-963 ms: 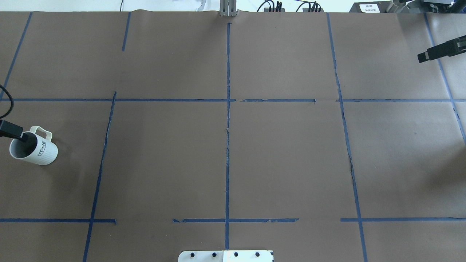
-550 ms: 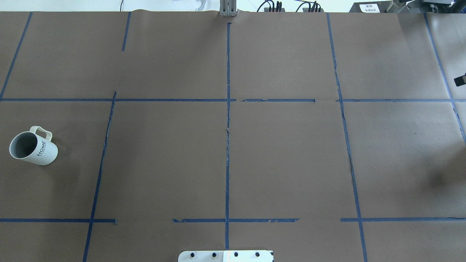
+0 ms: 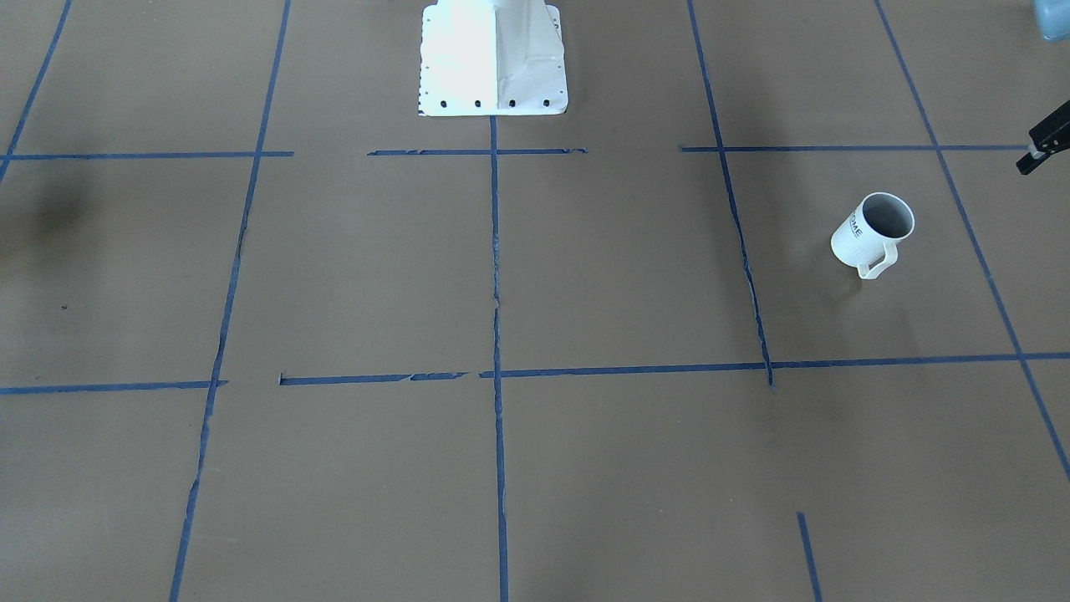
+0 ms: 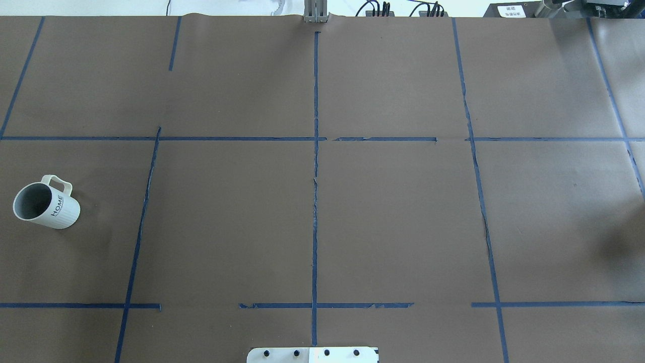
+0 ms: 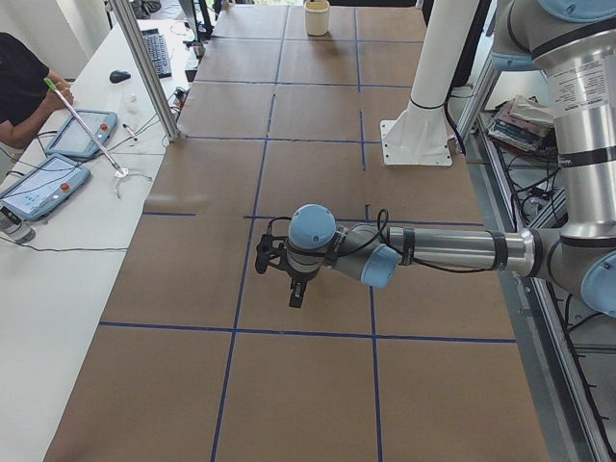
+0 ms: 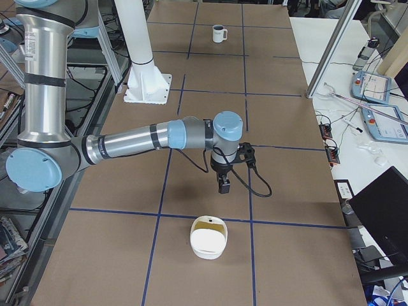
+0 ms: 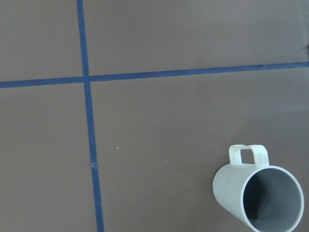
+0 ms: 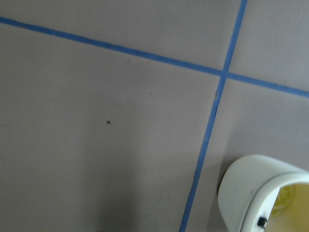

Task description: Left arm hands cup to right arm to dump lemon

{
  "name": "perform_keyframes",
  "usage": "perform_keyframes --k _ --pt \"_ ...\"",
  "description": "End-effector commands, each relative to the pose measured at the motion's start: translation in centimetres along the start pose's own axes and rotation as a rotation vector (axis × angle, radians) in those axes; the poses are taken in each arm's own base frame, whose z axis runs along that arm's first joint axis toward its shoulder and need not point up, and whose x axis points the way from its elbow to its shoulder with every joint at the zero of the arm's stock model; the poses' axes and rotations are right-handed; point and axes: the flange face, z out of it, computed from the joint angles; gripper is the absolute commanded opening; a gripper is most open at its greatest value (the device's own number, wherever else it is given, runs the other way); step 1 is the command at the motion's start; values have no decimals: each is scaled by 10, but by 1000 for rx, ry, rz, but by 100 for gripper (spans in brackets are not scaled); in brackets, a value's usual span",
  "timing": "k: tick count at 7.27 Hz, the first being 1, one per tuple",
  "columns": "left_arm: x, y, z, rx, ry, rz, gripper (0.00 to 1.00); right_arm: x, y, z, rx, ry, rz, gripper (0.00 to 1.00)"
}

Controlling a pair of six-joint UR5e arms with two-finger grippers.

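Observation:
The white ribbed "HOME" cup [image 4: 48, 205] stands upright on the brown table at the far left, handle to the back. It also shows in the front view [image 3: 869, 232], the left wrist view [image 7: 256, 198], and far off in the right view [image 6: 218, 33]. Its grey inside looks empty. My left gripper [image 3: 1043, 144] hangs over the table, apart from the cup; I cannot tell its state. My right gripper [image 6: 224, 187] hangs over the table beside a white container [image 6: 208, 242]; I cannot tell its state. Something yellow, perhaps the lemon [image 8: 285, 197], lies inside that container.
The robot's white base plate [image 4: 312, 354] sits at the near table edge. Blue tape lines [image 4: 315, 201] cross the brown cover. A side table with tablets [image 5: 48, 183] and an aluminium post [image 5: 144, 67] stand on the operators' side.
The left gripper, which was at the cup's rim, has drawn back out of the overhead view. The right gripper has also left that view at the right. The cup has not moved.

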Motion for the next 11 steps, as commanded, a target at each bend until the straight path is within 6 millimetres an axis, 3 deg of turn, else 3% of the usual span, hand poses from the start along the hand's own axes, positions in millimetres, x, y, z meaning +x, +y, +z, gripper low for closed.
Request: perform_keyframes --k 1,2,3,6,9,11 --pt "-5 10 -33 -73 -18 -56 100 11 33 16 -56 -15 45 100" --pt "-4 14 -45 -103 -37 3 100 15 45 22 -70 -17 59 100" --pt "-16 15 -50 -108 -116 36 100 15 53 24 -75 -21 66 100" --pt "-4 21 -61 -155 -125 -17 100 11 48 22 -45 -17 33 100" --pt "-2 27 -63 -160 -125 -35 100 9 50 21 -32 -13 24 100" --pt "-10 30 -54 -181 -123 -78 100 6 49 18 -21 -38 24 100"
